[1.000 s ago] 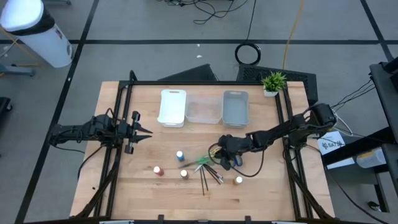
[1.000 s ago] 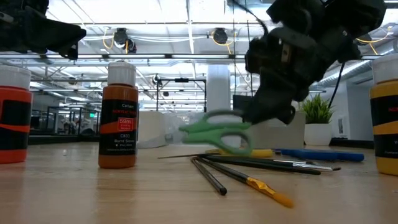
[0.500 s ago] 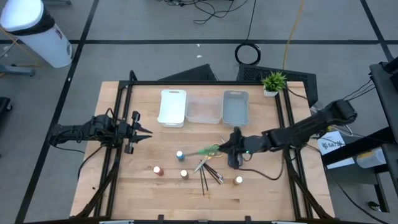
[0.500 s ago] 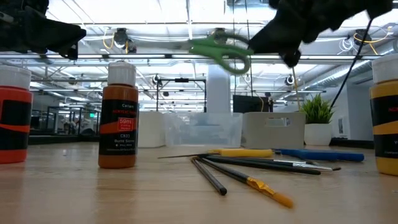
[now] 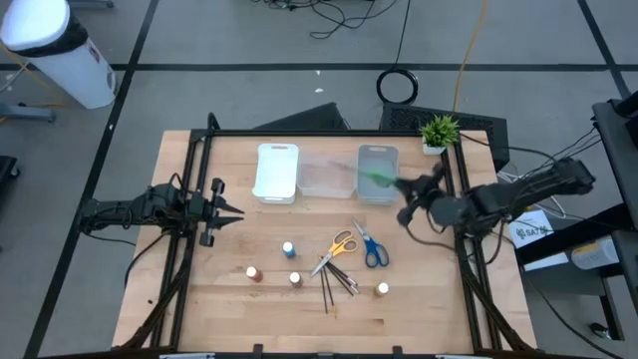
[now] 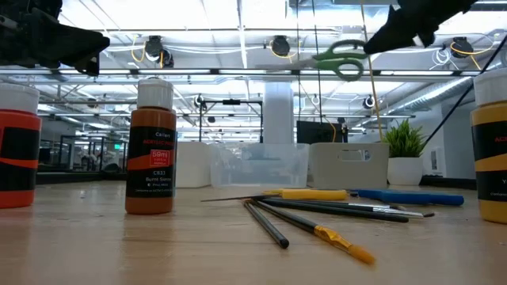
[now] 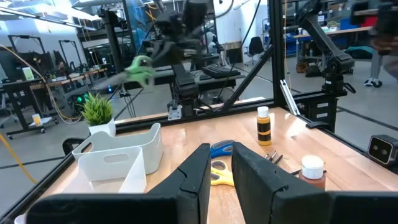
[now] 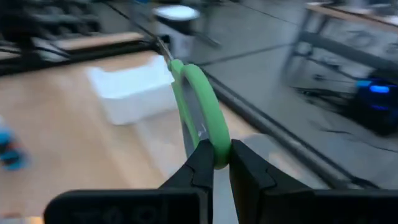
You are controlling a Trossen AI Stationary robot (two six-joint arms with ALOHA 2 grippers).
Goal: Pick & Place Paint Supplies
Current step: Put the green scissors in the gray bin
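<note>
My right gripper [image 5: 404, 189] is shut on the green-handled scissors [image 5: 377, 178] and holds them high over the grey tray [image 5: 377, 160] at the far right. Yellow-handled scissors [image 5: 339, 246] and blue-handled scissors [image 5: 371, 249] lie flat mid-table beside several thin dark brushes [image 5: 336, 281]. A blue bottle [image 5: 288, 248], a reddish-brown bottle [image 5: 254, 273], another bottle [image 5: 295, 279] and a yellow-orange bottle [image 5: 382, 289] stand upright on their bases. My left gripper [image 5: 227, 211] waits at the table's left, fingers close together, holding nothing. My right gripper pinches one green handle loop [image 8: 214, 146] of the scissors between its two fingers. The fingers come nearly level from the table's right side. The scissors [image 6: 341, 57] stick out ahead of the fingers toward the left, about level, lifted well clear of the table and the trays.
A white tray [image 5: 277, 172] and a clear tray [image 5: 326, 175] stand next to the grey one along the far side. A small potted plant [image 5: 438, 133] sits at the far right corner. Black frame rails [image 5: 194, 199] run along both table sides.
My right gripper has risen from the brush pile with the green scissors and swung toward the far right, over the grey tray, tipping from pointing down to nearly level. The scissors have been lifted clear of the table; the yellow and blue scissors now lie uncovered.
</note>
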